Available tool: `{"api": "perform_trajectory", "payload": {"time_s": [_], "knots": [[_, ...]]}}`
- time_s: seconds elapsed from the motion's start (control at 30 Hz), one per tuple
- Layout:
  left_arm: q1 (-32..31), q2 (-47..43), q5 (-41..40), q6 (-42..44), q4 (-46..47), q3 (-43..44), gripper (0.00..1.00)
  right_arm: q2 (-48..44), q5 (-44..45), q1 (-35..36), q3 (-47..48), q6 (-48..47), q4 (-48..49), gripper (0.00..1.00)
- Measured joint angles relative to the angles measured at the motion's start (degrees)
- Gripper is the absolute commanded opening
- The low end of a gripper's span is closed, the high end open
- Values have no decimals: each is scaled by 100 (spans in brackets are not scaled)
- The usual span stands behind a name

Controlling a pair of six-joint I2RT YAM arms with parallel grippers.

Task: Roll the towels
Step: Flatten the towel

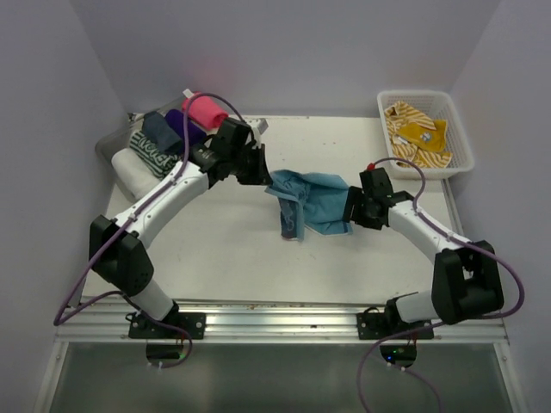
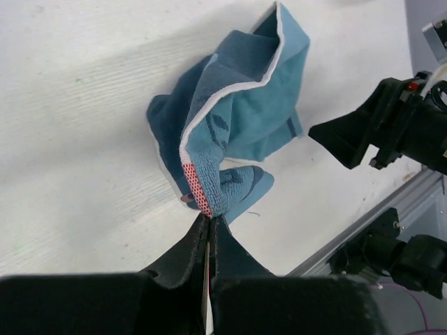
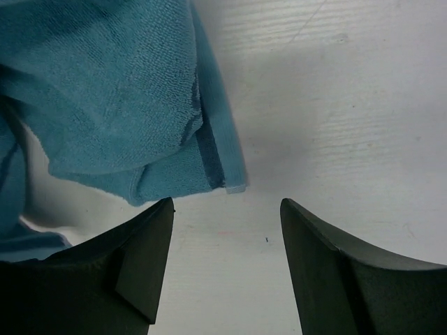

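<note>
Blue towel [image 1: 312, 202] lies crumpled on the tabletop [image 1: 215, 249] between the two claws, its length running from one to the other. The left claw [image 2: 209, 222] is clenched on a hemmed corner at the red-checked tag [image 2: 197, 183], and the cloth trails ahead of it toward the right claw [image 3: 227, 209]. That one is released and holds nothing. The towel's free corner lies just ahead of it, toward the finger on the left of its wrist view, so I judge it nearer to take that end.
</note>
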Motion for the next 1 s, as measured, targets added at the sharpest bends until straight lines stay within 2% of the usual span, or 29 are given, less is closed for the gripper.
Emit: {"api": "perform_trajectory", "payload": {"time_s": [0.13,0.4,0.47,0.53,0.57,0.6,0.83,1.0], "knots": [[306,4,-164,114,-247,-2,0,372,-15,61,37,-55,144,59],[496,7,-210,245,-409,11,0,994,-70,61,20,-46,715,52],[496,7,-208,256,-446,35,0,1246,-186,63,20,-33,953,44],[496,7,-208,262,-476,68,0,1373,-238,92,85,-2,1117,32],[496,7,-205,267,-481,81,0,1453,-264,125,140,17,1172,13],[501,7,-205,271,-485,101,0,1543,-269,179,227,0,1189,1],[605,17,-254,345,-616,516,0,1451,-15,398,566,101,918,0],[890,-50,-341,437,-745,1019,0,216,671,363,1207,0,321,0]]}}
